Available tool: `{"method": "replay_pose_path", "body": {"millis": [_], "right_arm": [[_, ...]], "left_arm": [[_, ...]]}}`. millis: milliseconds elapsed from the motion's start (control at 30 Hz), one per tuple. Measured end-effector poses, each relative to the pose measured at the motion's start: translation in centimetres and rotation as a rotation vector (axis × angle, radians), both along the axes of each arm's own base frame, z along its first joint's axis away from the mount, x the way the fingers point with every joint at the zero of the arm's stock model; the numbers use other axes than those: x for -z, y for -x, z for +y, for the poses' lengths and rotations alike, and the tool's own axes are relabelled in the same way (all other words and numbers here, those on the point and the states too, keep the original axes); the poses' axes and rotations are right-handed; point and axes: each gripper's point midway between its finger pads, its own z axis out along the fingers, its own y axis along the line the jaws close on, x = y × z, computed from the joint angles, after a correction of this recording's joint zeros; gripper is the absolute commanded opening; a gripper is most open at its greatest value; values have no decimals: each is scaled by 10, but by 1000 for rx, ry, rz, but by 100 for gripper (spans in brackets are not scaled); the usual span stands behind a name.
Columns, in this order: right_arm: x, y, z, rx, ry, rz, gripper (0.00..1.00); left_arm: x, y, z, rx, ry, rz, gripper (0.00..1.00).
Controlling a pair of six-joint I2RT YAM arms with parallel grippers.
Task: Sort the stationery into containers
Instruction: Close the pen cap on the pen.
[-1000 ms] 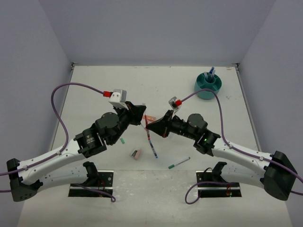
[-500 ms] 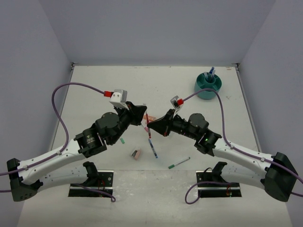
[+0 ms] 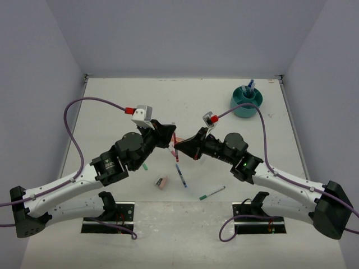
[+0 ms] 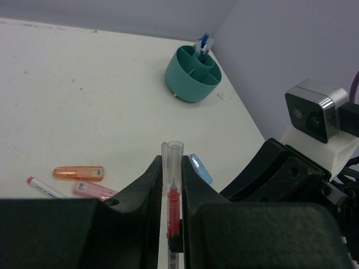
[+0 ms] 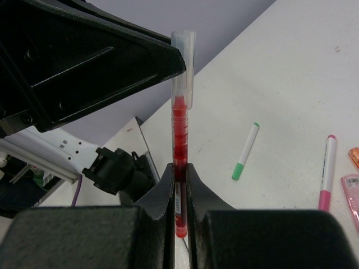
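White, slightly marked tabletop (image 3: 112,112), closed in on three sides by plain pale lilac walls (image 3: 185,33). At the far right corner, a round teal plastic organizer (image 3: 247,101) with divided compartments, something blue standing in one of them. In the middle, lifted off the surface, a thin red pen with a clear cap (image 5: 179,120). Clamped near the cap end by the closed left hand (image 4: 173,168), and lower on the barrel by the closed right hand (image 5: 180,171), the two tips nearly meeting. Lying on the surface around: short orange highlighter (image 4: 78,172), pink highlighter (image 4: 92,191) just beside it, blue pen (image 3: 180,175), pink eraser (image 3: 161,182), green-capped pen (image 3: 212,193).
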Motion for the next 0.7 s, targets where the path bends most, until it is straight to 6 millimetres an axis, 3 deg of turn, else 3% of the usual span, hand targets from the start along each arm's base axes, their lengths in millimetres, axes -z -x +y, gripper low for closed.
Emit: {"method": "replay_pose_path", "body": {"millis": [500, 700], "right_arm": [[-10, -9, -6, 43, -28, -10, 0], [-15, -13, -5, 45, -28, -45, 0]], "left_arm": [[-3, -2, -3, -11, 53, 16, 1], [-7, -3, -4, -12, 71, 12, 28]]}}
